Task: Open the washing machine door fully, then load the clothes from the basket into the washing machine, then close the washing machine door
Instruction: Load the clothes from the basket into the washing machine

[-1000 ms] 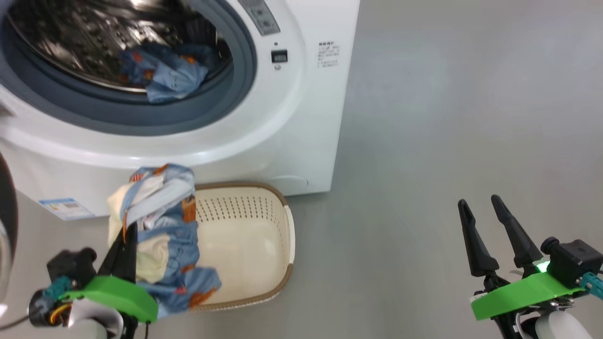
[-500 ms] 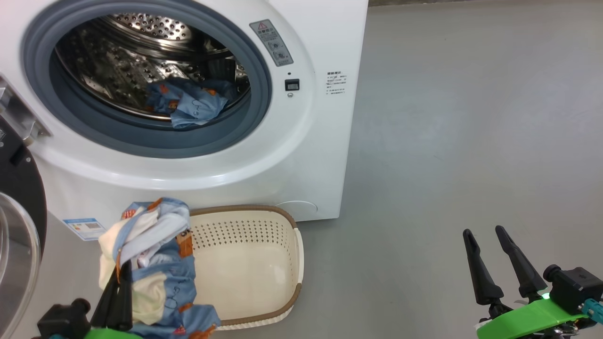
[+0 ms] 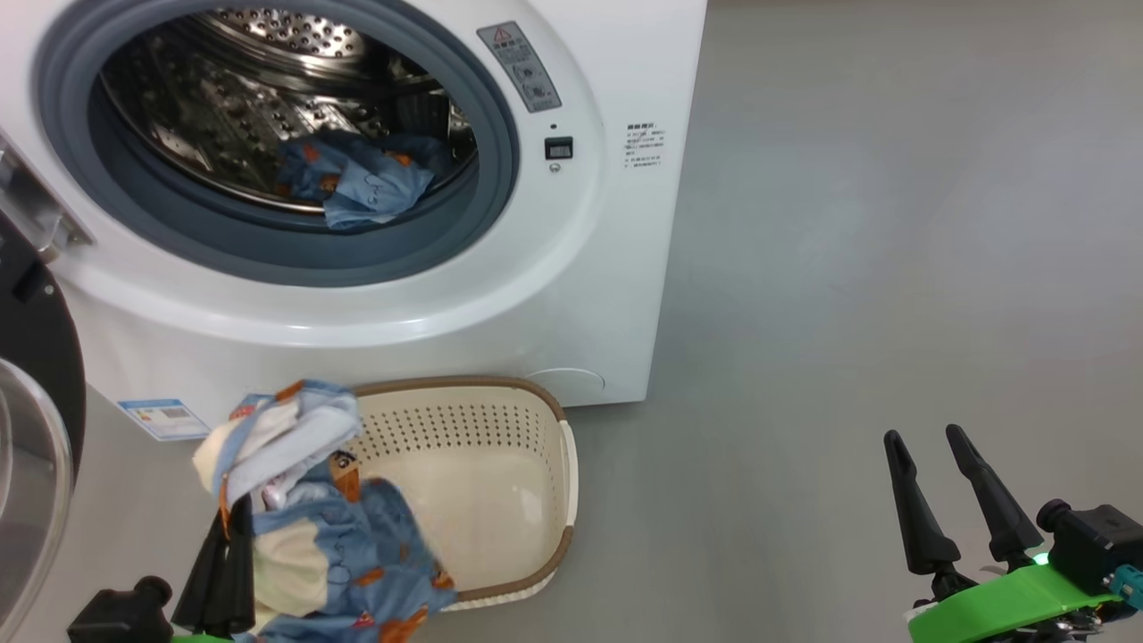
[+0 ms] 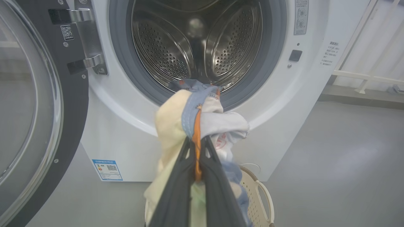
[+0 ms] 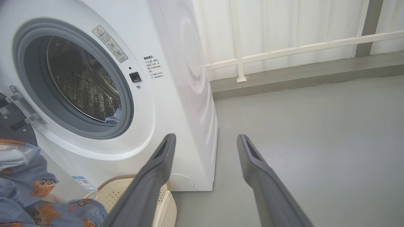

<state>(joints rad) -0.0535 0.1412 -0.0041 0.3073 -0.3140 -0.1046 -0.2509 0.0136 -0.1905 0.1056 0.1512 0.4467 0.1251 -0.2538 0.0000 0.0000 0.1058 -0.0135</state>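
Head view: a grey floor is seen. The clothes are pinched by the closed left gripper over the basket. The right gripper is spread, empty.
Left wrist view: the washing machine door is cut off.
Right wrist view: a white railing is seen.

Left end effector clamped on clothes, facing washing machine; door standing open at left.
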